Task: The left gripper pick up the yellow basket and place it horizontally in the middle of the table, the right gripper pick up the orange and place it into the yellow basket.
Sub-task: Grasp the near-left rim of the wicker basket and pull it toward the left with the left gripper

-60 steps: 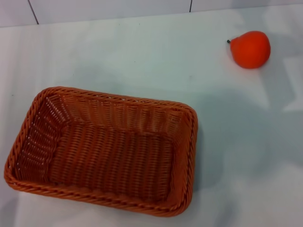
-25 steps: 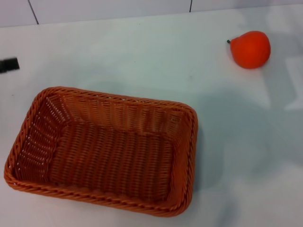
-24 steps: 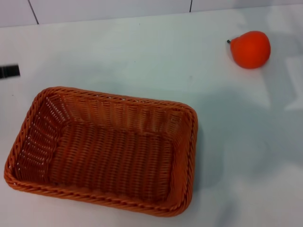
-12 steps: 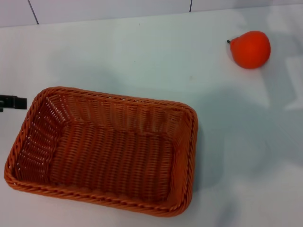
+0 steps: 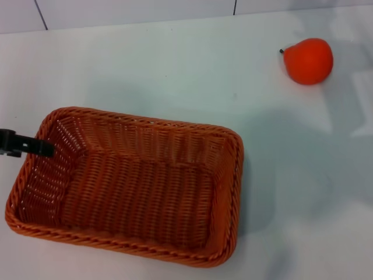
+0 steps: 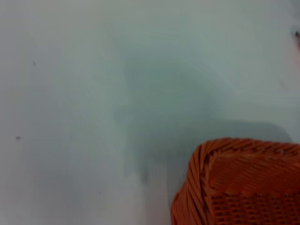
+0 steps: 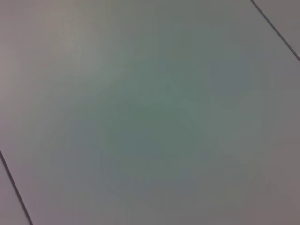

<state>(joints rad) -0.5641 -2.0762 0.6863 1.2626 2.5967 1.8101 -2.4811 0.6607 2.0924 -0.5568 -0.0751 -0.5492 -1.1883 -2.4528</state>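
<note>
In the head view, the table (image 5: pixel 175 64) is a plain white top that fills almost the whole picture. At its far edge there is a pale wall with two thin dark seams. Soft grey shadows lie on the table, mostly on the right half. The basket (image 5: pixel 131 184) stands on the near left part of the table, a little turned, with its open side up and nothing inside. The orange (image 5: pixel 309 60) lies at the far right, well apart from the basket, its small dark stalk pointing left. The left gripper (image 5: pixel 26 144) comes in from the left edge as one slim black finger; its tip is over the left rim of the basket. I cannot tell if its jaws are open or closed. The right gripper is not in the picture.

In the left wrist view, one corner of the basket (image 6: pixel 243 183) shows with its braided rim, and the rest is white table (image 6: pixel 93 93) with a grey shadow beside the corner.

In the right wrist view, only a grey-white surface (image 7: pixel 150 112) with thin dark lines at two corners is seen.
</note>
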